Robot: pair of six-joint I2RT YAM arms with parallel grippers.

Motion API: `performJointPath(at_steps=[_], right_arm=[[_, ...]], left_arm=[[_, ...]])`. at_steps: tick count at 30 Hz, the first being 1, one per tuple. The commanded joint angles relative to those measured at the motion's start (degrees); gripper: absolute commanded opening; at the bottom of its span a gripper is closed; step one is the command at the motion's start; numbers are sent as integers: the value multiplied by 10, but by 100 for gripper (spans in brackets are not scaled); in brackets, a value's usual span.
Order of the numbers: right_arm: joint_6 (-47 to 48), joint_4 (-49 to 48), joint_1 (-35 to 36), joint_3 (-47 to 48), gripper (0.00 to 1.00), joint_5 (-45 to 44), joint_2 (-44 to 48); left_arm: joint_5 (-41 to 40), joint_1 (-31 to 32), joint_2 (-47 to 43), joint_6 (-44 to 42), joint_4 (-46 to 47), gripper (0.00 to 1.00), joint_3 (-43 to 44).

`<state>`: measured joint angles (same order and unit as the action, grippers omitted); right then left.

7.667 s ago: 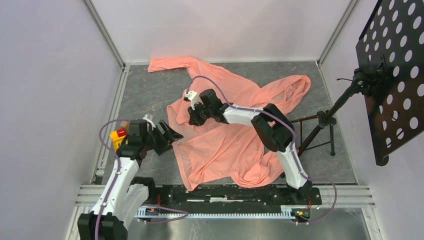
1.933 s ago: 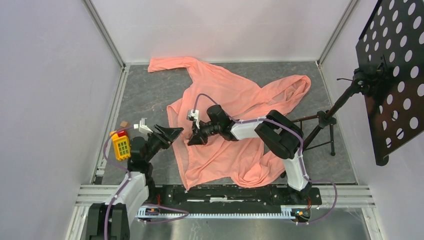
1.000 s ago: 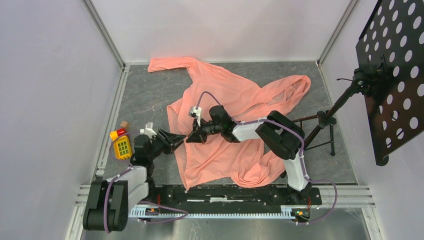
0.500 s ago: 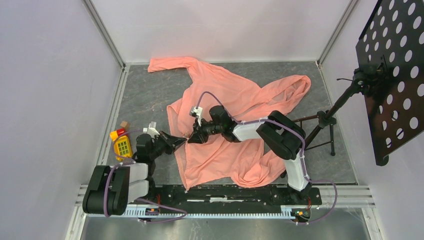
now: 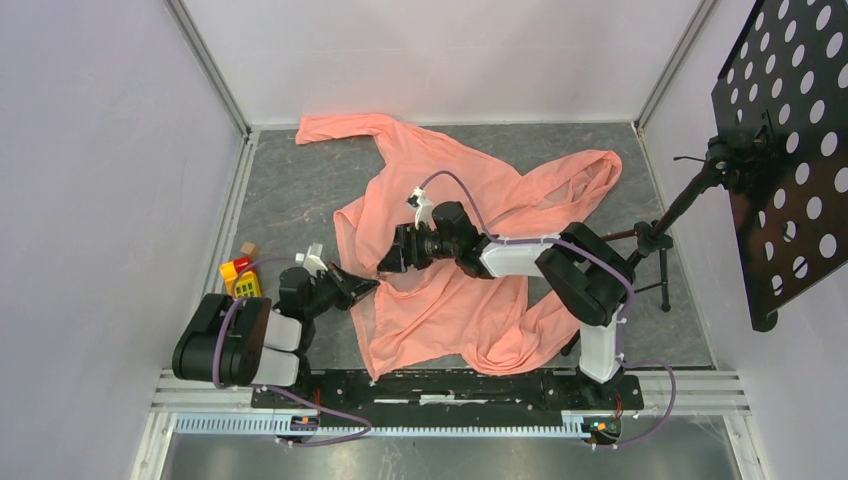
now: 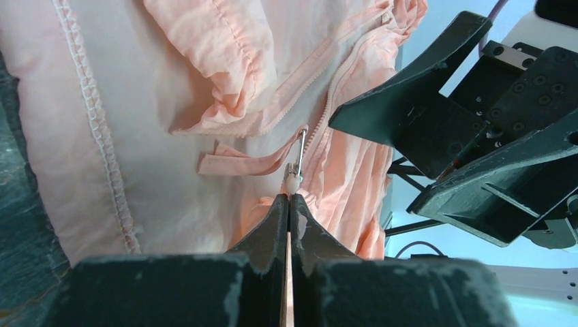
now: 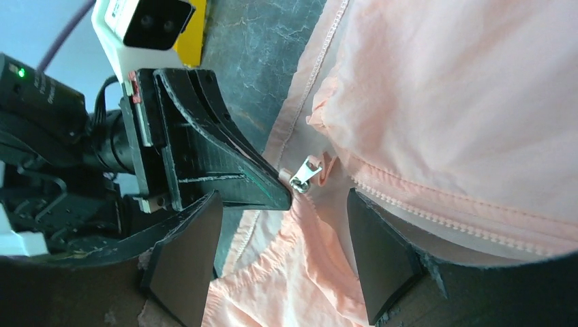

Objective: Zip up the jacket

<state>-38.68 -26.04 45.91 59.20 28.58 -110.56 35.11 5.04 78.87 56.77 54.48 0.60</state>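
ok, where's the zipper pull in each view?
Top external: too small to see; should be at the left gripper tip, on the jacket's near-left edge.
Left wrist: zipper pull at centre, just past the shut fingertips.
Right wrist: centre, inside the open right gripper.
Shared landmark: the left gripper tip, in all three.

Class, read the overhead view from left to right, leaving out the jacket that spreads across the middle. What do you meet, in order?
Yellow toy block → left gripper → right gripper → black tripod stand → perforated black panel.
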Motion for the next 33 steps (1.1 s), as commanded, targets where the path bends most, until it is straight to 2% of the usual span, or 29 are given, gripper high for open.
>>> performJointPath(at_steps=[1, 5, 10, 13, 16, 18, 19, 23, 25, 29, 31, 33], right_arm=[[-113, -28, 4, 19, 73, -21, -27], [-110, -5, 5, 53, 66, -20, -61], [-118, -27, 8, 52, 64, -20, -76], [-99, -14, 11, 82, 57, -20, -90], [-114, -50, 12, 86, 51, -6, -95], [-126, -76, 16, 87, 43, 4, -96], [-136, -88, 17, 87, 33, 12, -97], [-156, -116, 22, 88, 1, 25, -104], [-147, -120, 23, 84, 0, 21, -97], [-129, -126, 23, 64, 0, 1, -74], [-119, -122, 24, 57, 0, -11, -64], [-115, -122, 26, 56, 0, -15, -60]], left_arm=[[13, 4, 30, -14, 97, 3, -25], [21, 4, 51, -5, 132, 2, -34], [22, 4, 58, -2, 147, 2, -38], [26, 4, 66, -1, 157, 2, -37], [32, 4, 73, 3, 165, 2, -37], [34, 4, 77, 4, 167, 2, -37], [34, 4, 77, 5, 169, 2, -38], [34, 4, 77, 7, 167, 2, -36], [33, 4, 77, 8, 163, 3, -35], [27, 4, 79, 8, 148, 15, -36], [26, 4, 82, 7, 142, 30, -34], [28, 4, 88, 9, 148, 39, -35]])
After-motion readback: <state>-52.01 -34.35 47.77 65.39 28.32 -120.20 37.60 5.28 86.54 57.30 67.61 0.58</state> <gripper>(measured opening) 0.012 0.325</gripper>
